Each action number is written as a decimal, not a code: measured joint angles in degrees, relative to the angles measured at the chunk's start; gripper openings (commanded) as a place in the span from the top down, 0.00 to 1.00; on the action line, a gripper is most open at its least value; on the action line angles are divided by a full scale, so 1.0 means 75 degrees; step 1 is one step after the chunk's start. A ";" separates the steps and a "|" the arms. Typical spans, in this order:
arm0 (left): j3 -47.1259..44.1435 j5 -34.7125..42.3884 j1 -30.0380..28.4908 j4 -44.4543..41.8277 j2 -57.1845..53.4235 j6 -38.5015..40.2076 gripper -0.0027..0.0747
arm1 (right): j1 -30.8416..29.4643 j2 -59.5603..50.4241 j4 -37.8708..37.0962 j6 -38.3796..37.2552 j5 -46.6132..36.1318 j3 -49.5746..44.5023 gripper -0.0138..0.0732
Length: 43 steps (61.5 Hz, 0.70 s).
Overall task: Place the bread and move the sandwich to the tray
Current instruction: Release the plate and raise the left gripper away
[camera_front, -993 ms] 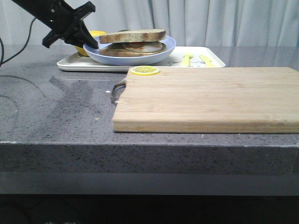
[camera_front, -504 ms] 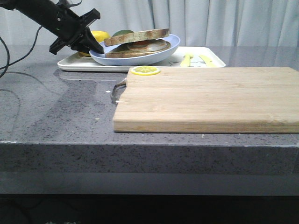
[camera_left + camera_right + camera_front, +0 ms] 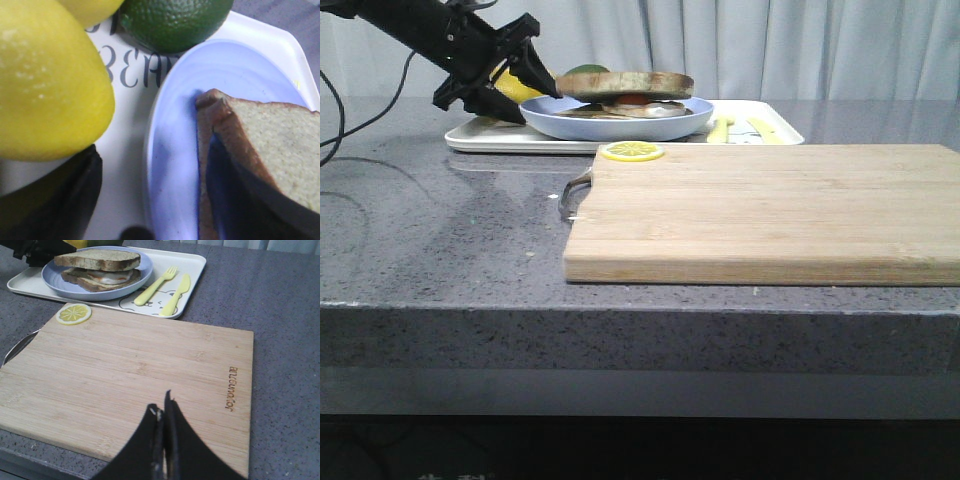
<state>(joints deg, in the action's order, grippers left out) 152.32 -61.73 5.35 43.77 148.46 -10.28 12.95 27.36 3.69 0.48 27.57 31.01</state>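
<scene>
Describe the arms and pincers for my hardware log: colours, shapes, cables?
The left pincer is matte black with slim tapering fingers on a black arm; a thin black cable loops beside it. The right pincer shows two black wedge-shaped fingers narrowing to points. No markings visible.

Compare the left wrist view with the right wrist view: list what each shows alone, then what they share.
Only the left wrist view: a close-up of the yellow and green fruit on the tray. Only the right wrist view: the cutting board, a lemon slice, a yellow fork and knife, and the right gripper, shut and empty. Both: the yellow and green fruit, and the blue plate with the sandwich on the tray.
</scene>
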 measured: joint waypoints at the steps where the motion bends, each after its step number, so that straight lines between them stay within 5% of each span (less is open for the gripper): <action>1: 0.0048 -0.0056 -0.0017 -0.0015 0.0000 -0.0013 0.37 | 0.0000 0.0000 0.0000 0.0000 0.0000 0.0000 0.91; 16: 0.1224 -0.1008 -0.0336 -0.0015 -0.0030 -0.0013 0.49 | 0.0000 0.0000 0.0000 0.0000 0.0000 0.0000 0.91; 31: 0.1814 -0.1369 -0.0388 0.0139 -0.0030 0.0474 0.98 | 0.0000 0.0000 0.0000 0.0000 0.0000 0.0000 0.91; 43: 0.2046 -0.1384 -0.0388 0.1012 -0.0130 0.0698 0.99 | 0.0000 0.0000 0.0000 0.0000 0.0000 0.0000 0.91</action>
<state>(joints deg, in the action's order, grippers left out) 167.67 -72.11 2.44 51.36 147.49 -5.05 12.95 27.36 3.69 0.48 27.57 31.01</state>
